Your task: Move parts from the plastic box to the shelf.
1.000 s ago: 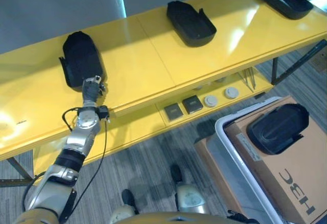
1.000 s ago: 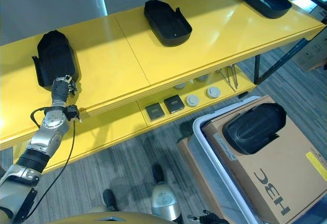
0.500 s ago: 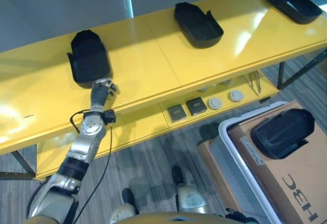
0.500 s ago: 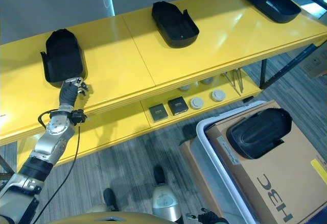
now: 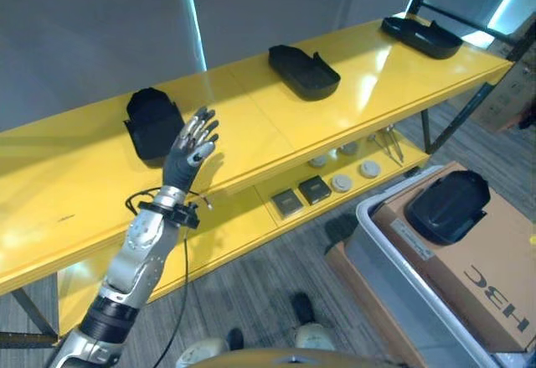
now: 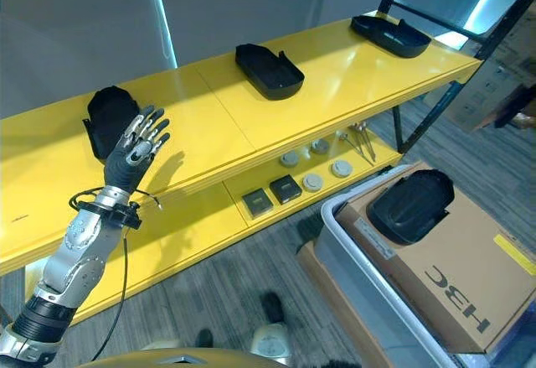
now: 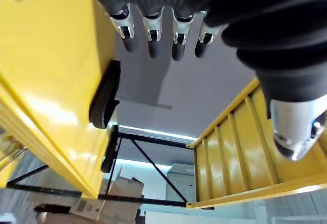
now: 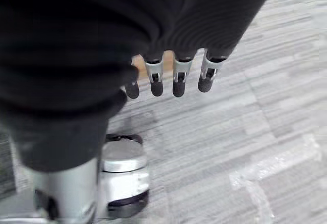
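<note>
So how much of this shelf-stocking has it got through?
Three black parts sit on the yellow shelf: left part, middle part, far part. The left hand is open and empty, as is the right hand. One boxed part remains.

Plastic box (image 5: 394,246): cut off at the head views' 4 o'clock edge, its inside mostly hidden by a cardboard carton (image 5: 486,259), itself cropped there. Small items on the lower shelf (image 5: 331,185): too small to identify. Left black part (image 5: 151,123): near edge partly hidden behind the left hand (image 5: 188,150).
</note>
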